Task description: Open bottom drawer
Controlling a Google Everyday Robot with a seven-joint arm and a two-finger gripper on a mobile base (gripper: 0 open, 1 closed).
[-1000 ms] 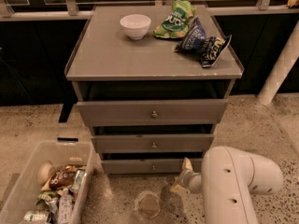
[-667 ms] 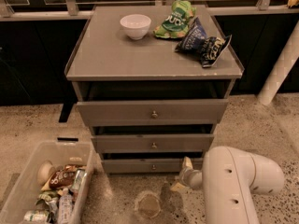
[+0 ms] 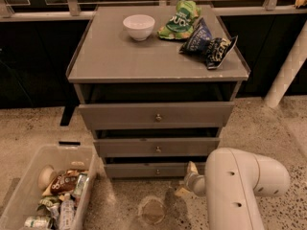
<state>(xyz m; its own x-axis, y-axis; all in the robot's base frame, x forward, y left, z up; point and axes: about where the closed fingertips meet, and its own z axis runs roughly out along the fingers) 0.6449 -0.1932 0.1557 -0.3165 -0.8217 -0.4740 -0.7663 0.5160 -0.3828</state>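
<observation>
Grey wood makes up the chest of drawers. Its three fronts are stepped, each with a dark gap above it. The bottom drawer is the lowest and narrowest front, just above the speckled floor, with a small round knob at its centre. Its right end is hidden behind the white arm, which is cut off by the lower edge.

The gripper sits low by that hidden right end. Its jaws are released: two tan tips stand apart, one near the drawer front and one by the floor, with nothing between them. Whether the upper tip touches the front is hard to tell.

On the counter sit a white bowl, a green chip bag and a dark blue chip bag. At lower left, a clear plastic bin, partly cropped, holds jumbled snack packs and cans.
</observation>
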